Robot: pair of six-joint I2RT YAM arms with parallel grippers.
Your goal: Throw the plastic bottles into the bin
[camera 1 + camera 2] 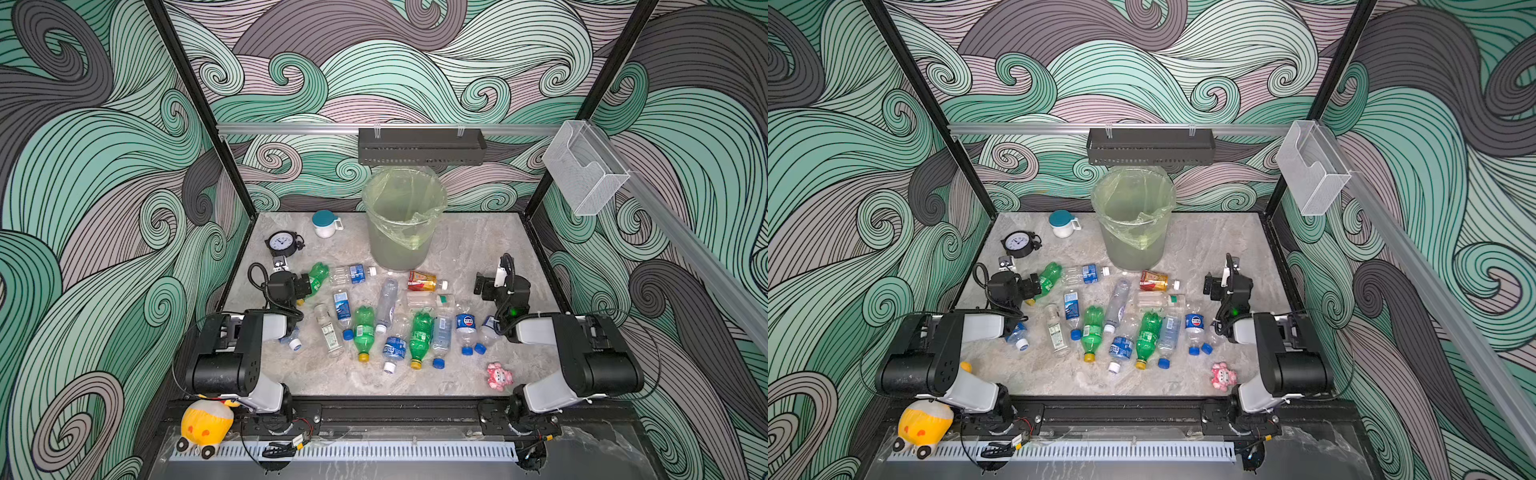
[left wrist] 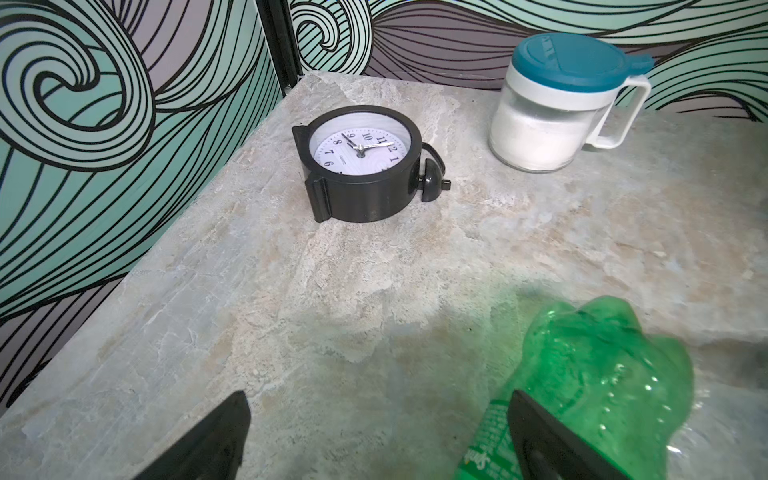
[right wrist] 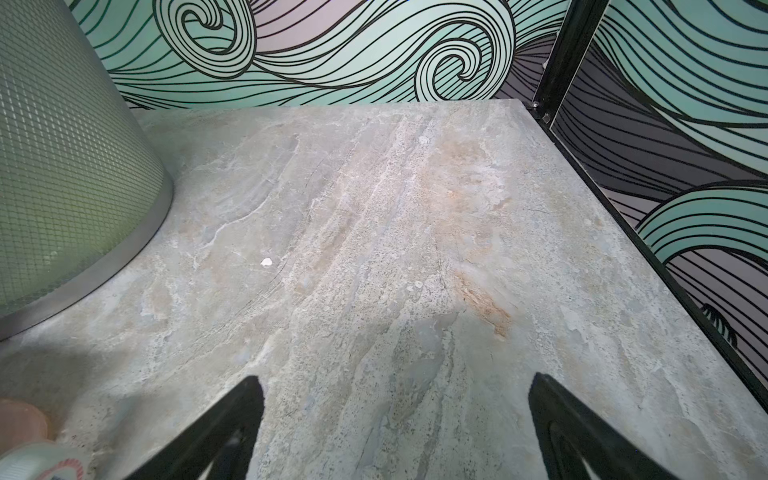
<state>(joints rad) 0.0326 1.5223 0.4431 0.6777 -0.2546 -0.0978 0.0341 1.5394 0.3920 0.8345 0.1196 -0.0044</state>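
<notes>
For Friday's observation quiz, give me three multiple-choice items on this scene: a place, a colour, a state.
1. The alarm clock lies: A near the white jar; B inside the bin; C on the black shelf.
2. The jar's lid is: A red; B teal; C yellow.
3. The right gripper is: A shut on a bottle; B shut on a toy; C open, holding nothing.
Key: 1 A, both top views show them close together; 2 B, the left wrist view shows it teal; 3 C, its jaws stand apart, nothing between.
</notes>
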